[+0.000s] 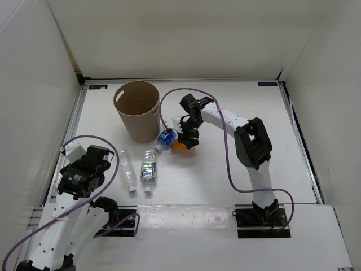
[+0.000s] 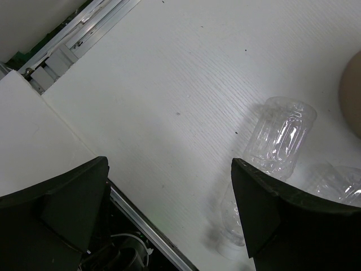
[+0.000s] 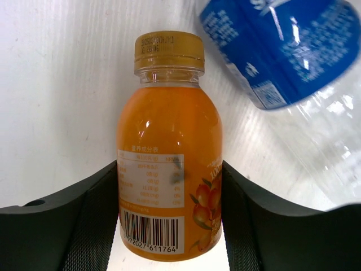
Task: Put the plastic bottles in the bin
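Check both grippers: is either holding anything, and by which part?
The right gripper is clamped on the orange bottle, one finger on each side of its labelled body. The left gripper is open and holds nothing.

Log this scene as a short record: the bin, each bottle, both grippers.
bin: upright, far left of the table, no bottle visible inside
orange bottle: gold cap, between the right gripper's fingers
blue-label bottle: lying between the bin and the orange bottle
plain clear bottle: lying on the table, near left
green-blue-label bottle: lying beside the plain clear bottle, apart from it
right gripper: shut on the orange bottle, a finger on each side
left gripper: open, empty
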`<state>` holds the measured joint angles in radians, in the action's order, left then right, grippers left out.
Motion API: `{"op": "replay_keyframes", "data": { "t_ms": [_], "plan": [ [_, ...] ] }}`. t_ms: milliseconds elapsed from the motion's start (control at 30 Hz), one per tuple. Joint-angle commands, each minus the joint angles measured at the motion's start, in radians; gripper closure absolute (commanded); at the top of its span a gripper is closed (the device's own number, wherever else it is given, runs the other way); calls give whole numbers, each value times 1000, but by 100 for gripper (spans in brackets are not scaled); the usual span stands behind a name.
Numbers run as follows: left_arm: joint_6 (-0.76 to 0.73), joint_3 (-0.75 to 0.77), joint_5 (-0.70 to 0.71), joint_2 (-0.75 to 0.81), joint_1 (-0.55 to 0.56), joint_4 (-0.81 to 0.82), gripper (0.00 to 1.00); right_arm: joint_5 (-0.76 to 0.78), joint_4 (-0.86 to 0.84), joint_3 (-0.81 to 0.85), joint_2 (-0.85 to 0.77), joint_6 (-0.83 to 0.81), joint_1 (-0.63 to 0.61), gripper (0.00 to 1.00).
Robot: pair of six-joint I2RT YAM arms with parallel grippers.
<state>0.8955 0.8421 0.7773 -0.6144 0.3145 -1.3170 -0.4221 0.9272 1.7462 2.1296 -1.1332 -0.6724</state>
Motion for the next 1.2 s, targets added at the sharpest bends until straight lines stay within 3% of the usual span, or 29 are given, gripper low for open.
{"op": "replay_keyframes", "data": {
  "t_ms": [0, 67, 167, 333, 500, 700, 1000, 1167],
  "plan": [
    [3, 0, 13, -4, 5, 4, 0, -26, 110, 73, -28, 42, 22, 85],
    [3, 0, 16, -4, 8, 5, 0, -33, 163, 81, -42, 39, 45, 91],
    [2, -3, 16, -7, 5, 9, 0, -73, 206, 49, -111, 0, 79, 91],
    [0, -5, 20, -11, 5, 13, 0, -89, 141, -46, -273, -5, 106, 94],
    [5, -6, 23, -8, 5, 12, 0, -89, 70, -11, -333, 99, 117, 100],
    [5, -5, 23, -4, 6, 10, 0, -96, -50, 124, -361, 243, 116, 100],
    [14, -8, 28, 2, 6, 9, 0, -66, -298, 265, -410, 427, 17, 100],
    [10, -9, 25, 7, 8, 13, 0, -43, -347, 441, -317, 451, -23, 100]
  ]
}}
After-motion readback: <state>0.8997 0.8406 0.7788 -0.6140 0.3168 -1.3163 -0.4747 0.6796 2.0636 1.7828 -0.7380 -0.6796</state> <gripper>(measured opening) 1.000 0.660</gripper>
